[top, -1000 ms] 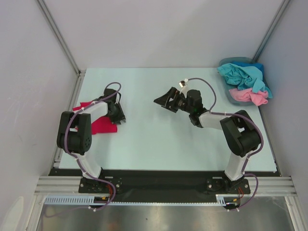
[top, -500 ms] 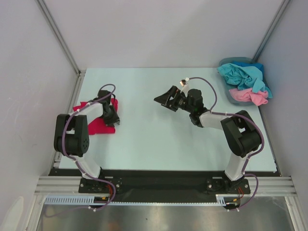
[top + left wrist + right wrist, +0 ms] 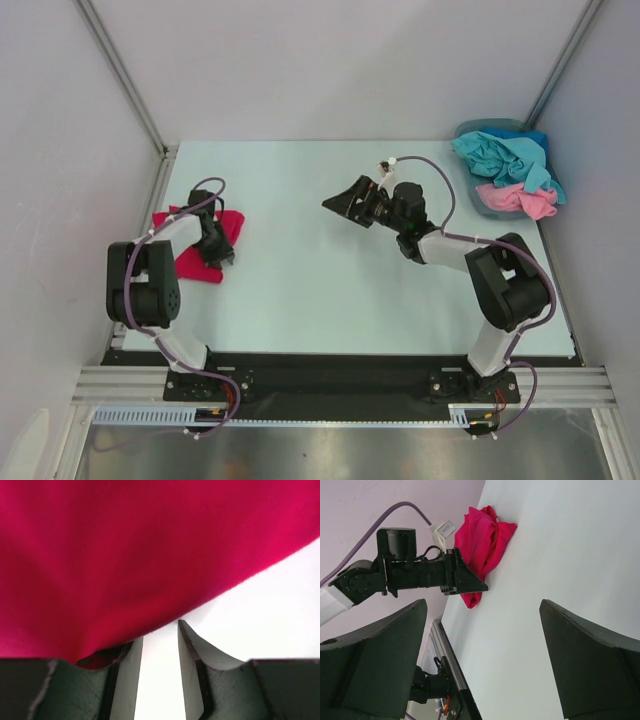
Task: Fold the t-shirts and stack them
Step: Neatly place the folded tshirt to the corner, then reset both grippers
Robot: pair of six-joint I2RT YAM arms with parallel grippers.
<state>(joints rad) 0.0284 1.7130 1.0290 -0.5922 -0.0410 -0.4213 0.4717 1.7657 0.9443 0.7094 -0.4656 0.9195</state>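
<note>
The crimson red t-shirt (image 3: 190,266) lies in a loose, rumpled heap flat on the table (image 3: 320,300), right at the tips of the left gripper (image 3: 214,256), with its bulk spreading out beyond and to either side of the fingers. In the left wrist view the red cloth (image 3: 150,555) fills everything ahead of the fingers, and its near hem droops over the tip of one finger (image 3: 122,672). The jaws stand partly apart with bare table showing through the gap, so nothing is pinched. My guess is that the gripper sits low at the hem to get an edge for spreading or folding.

The right gripper (image 3: 342,205) hangs above the table, well off to the left gripper's right. Its jaws are spread wide and empty, and it is turned to face the shirt. Its own camera looks between its fingers at the red heap (image 3: 480,540) and the left gripper (image 3: 481,586) beside it, which I take as readiness to come in for a second corner.

Far behind the right gripper, at the table's far corner, teal-blue shirts (image 3: 500,158) and a light pink shirt (image 3: 515,198) are piled unfolded in the blue-grey plastic basket (image 3: 480,128), so most of the task looks undone
</note>
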